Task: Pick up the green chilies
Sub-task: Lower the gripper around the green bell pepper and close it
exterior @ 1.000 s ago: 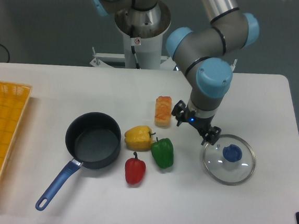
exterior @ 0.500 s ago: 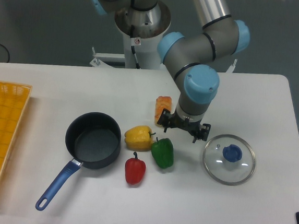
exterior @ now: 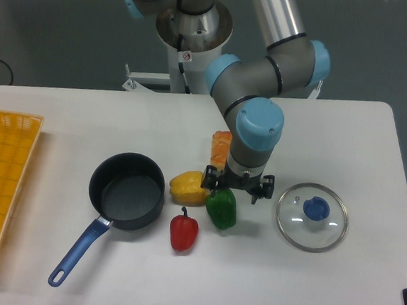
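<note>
End effector [exterior: 233, 186] released, fingers spread, nothing grasped; positioned directly above green chilies [exterior: 221, 208], upper part of pepper between open fingers in this view. Pepper rests on surface [exterior: 347, 144], below end effector. Yellow pepper [exterior: 188, 187] touching or just beside it, to camera-left; red pepper [exterior: 184, 231] below-left, near. Judged: light, rigid, glossy skin, likely slippery. Grip across blocky mid-body, on flatter lobes; avoid stem

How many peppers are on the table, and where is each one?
3. The yellow pepper lies beside the pot, the green pepper sits under the tool, and the red pepper is nearest the front edge. None seems hidden.
</note>
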Robot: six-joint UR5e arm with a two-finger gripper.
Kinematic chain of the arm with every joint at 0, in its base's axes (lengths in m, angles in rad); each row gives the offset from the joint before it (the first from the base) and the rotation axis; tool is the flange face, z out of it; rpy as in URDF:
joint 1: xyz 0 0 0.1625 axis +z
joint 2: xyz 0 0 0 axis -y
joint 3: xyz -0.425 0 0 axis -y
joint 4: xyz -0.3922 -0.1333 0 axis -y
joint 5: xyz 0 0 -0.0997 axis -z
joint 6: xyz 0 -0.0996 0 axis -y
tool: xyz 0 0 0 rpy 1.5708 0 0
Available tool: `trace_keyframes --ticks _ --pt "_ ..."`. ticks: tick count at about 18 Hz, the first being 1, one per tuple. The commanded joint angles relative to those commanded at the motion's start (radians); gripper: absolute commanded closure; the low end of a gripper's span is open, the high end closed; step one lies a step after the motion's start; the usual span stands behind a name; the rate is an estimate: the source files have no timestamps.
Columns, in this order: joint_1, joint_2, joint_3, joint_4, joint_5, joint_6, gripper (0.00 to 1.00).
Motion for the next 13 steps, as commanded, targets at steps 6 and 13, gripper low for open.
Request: trace_keyframes --ticks 6,13 --pt "-0.015 -0.014 0.0 0.003 0.005 -0.048 0.0" --pt "-0.02 -0.043 -0.002 0.032 0.009 -0.051 0.0"
